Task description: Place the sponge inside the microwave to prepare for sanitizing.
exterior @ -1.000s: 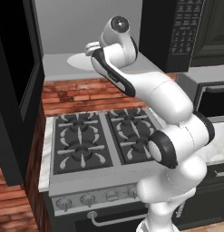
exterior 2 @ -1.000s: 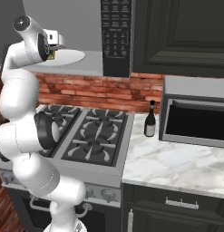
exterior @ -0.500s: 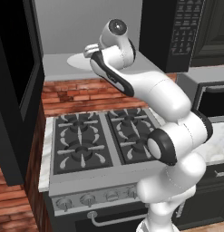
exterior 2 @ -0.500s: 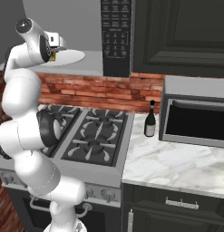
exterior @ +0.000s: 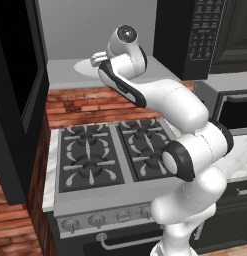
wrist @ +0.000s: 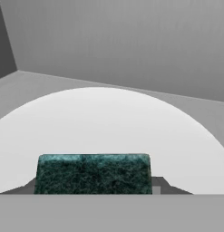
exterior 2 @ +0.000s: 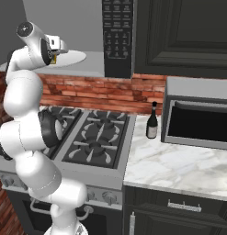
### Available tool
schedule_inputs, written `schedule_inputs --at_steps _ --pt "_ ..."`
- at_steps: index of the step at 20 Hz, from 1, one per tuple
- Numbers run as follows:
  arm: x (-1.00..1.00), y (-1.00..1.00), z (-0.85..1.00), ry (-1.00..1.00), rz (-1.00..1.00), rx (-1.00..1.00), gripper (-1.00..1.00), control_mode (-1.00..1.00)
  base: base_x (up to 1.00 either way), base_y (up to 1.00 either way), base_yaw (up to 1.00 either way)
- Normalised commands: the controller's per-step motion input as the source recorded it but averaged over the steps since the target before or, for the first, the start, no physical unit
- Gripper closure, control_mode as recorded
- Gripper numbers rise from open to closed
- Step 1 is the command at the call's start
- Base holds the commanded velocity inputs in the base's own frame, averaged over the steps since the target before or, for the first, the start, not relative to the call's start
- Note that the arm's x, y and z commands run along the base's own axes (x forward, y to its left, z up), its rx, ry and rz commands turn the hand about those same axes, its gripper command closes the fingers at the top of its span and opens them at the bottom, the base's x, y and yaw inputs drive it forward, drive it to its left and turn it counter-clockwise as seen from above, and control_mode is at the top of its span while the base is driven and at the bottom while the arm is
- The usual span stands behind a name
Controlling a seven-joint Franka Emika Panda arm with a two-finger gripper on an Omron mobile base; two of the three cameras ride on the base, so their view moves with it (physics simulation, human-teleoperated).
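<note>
My gripper [exterior 2: 59, 51] reaches into the light grey cavity of the black microwave [exterior: 202, 35] and is shut on the sponge [wrist: 93, 173]. The sponge's dark green top faces the hand camera, with a dark finger [wrist: 161, 185] just showing at its right side. It hangs low over the near part of the white round plate [wrist: 109, 122]; I cannot tell whether it touches. From the left base camera the hand [exterior: 99, 60] sits at the plate's [exterior: 81, 65] edge. The microwave door [exterior: 17, 100] stands open at the left.
Below the microwave is a gas stove [exterior: 110, 155] with dark burner grates, backed by a red brick wall [exterior 2: 101, 94]. A dark bottle [exterior 2: 152, 121] stands on the marble counter [exterior 2: 179, 165] beside a silver-grey box [exterior 2: 197, 119] with a dark window. Dark cabinets hang above.
The hand, still holding the sponge, has eased slightly lower and a little farther over the plate. Nothing else has moved.
</note>
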Motion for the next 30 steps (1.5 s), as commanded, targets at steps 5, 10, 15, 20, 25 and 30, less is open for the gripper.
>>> schedule_inputs --at_steps 5,10,15,20,25,30 --pt "0.08 0.05 -0.13 0.00 0.00 0.00 1.00 -1.00 0.00 0.00 0.00" --pt "0.17 0.04 -0.06 0.00 0.00 0.00 1.00 -1.00 0.00 0.00 0.00" --pt "0.23 0.05 -0.12 0.00 0.00 0.00 1.00 -1.00 0.00 0.00 0.00" --pt "0.24 0.05 -0.23 0.00 0.00 0.00 1.00 -1.00 0.00 0.00 0.00" --pt "0.21 0.03 -0.25 0.00 0.00 0.00 1.00 -1.00 0.00 0.00 0.00" --pt "0.18 0.02 -0.25 0.00 0.00 0.00 1.00 -1.00 0.00 0.00 0.00"
